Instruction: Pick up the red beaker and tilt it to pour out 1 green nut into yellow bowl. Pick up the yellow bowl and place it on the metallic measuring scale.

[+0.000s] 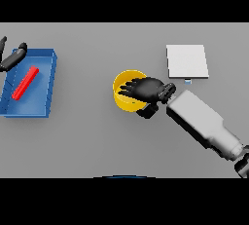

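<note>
Nearest the viewpoint, the robot's right arm reaches in from the lower right, and its right hand [146, 90] lies over the near-right rim of the yellow bowl [122, 85], fingers spread across the opening with the thumb apparently down outside the wall. Whether the hand actually grips the rim cannot be told from this angle; the fingers look only loosely bent. The bowl sits on the grey table [97, 136] near the middle, and its contents are hidden under the hand, so no green nut can be confirmed. The red beaker is the long red piece [25, 83] lying slantwise in the blue tray [48, 63] at the left, where the left hand [13, 57] shows at the tray's far corner, its fingers too unclear to judge. The metallic measuring scale [187, 61] lies apart from the bowl, beyond it to the right.

The likely step is grasping the bowl. A one-sided rim pinch could let it tip or slip during the lift, spilling anything inside, or land it off-centre on the scale.
</note>
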Tool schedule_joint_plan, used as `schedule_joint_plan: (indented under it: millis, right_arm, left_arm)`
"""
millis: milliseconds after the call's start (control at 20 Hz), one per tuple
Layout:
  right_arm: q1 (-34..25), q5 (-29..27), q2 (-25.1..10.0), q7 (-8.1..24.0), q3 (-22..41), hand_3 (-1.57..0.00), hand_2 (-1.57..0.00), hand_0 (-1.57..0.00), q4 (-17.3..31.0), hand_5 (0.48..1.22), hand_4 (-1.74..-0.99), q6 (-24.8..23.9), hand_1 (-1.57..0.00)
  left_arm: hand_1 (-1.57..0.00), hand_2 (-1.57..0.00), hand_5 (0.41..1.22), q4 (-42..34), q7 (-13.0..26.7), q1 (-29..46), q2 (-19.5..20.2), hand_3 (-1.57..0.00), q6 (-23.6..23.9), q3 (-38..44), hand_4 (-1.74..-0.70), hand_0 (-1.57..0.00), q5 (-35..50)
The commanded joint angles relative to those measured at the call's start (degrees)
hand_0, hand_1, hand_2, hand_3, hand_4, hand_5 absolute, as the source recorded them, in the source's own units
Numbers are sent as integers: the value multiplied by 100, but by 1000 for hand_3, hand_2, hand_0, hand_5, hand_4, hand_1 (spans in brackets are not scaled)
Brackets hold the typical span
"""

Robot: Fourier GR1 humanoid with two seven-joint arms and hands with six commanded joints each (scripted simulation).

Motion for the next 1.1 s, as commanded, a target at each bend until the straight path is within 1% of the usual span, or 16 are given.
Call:
schedule_joint_plan:
  millis: [0,100,150,200,250,300,350,400,500,600,700,750,800,850,950,1050]
  right_arm:
    - [15,-44,68,55,-33,1,1,1,18,763,-1305,14,1]
    - [65,-83,96,202,-77,-43,-19,-3,63,810,-1336,102,-16]
    - [62,-97,103,204,-81,-96,-86,-110,70,842,-1360,152,-97]
    - [24,-90,118,148,-76,-173,-176,-287,105,873,-1387,158,-236]
    - [61,-37,160,167,-16,-262,-310,-544,125,943,-1420,130,-473]
    - [45,-11,115,31,8,-351,-476,-750,136,999,-1454,75,-693]
    - [70,-38,82,-15,-9,-456,-695,-914,107,1043,-1512,71,-869]
    - [32,-43,94,-44,-7,-574,-870,-1045,129,1079,-1552,89,-1009]
    - [3,-74,87,-86,-43,-834,-1122,-1235,153,1130,-1614,52,-1211]
    - [11,-57,36,-98,8,-1041,-1192,-1356,90,1163,-1660,4,-1341]
    - [32,-66,9,-76,22,-1183,-1240,-1433,9,1184,-1689,-28,-1424]
    - [12,-41,79,-10,17,-1218,-1264,-1461,66,1191,-1699,-124,-1453]
    - [5,-62,25,-119,-15,-1233,-1293,-1483,105,1197,-1708,-161,-1477]
    - [11,-111,26,-51,-57,-1254,-1309,-1500,63,1202,-1714,-118,-1496]
    - [31,-198,-88,-134,-143,-1311,-1319,-1526,-4,1209,-1724,-101,-1523]
    - [10,-264,-112,-26,-242,-1340,-1331,-1542,-137,1213,-1730,-19,-1540]
  left_arm:
    - [1,1,686,-1,-50,45,34,1,2,20,-719,1,12]
    - [1,1,686,-57,-110,120,40,1,34,7,-713,1,4]
    - [1,1,689,-61,-87,118,72,1,7,17,-712,1,15]
    - [1,1,691,-66,-114,119,74,1,15,22,-714,1,11]
    - [1,1,692,-22,-132,122,61,1,-12,32,-716,1,28]
    - [1,1,692,-53,-126,133,80,1,-10,42,-719,1,40]
    - [1,1,692,-103,-114,136,101,1,7,36,-719,1,33]
    - [1,1,693,-65,-66,81,91,1,7,30,-719,1,15]
    - [1,1,696,-66,-91,107,92,1,6,49,-724,1,42]
    - [1,1,698,-66,-88,101,91,1,-17,26,-725,1,24]
    - [1,1,695,-29,-94,69,62,1,-51,-1,-722,1,1]
    - [1,1,697,-70,-2,49,87,1,-55,-16,-719,1,-2]
    - [1,1,696,-55,7,37,75,1,-41,-12,-719,1,-2]
    - [1,1,695,-41,-34,70,66,1,-56,-7,-719,1,13]
    - [1,1,694,-126,-58,125,95,1,-28,3,-716,1,31]
    - [1,1,696,-55,-32,106,94,1,-61,10,-717,1,35]
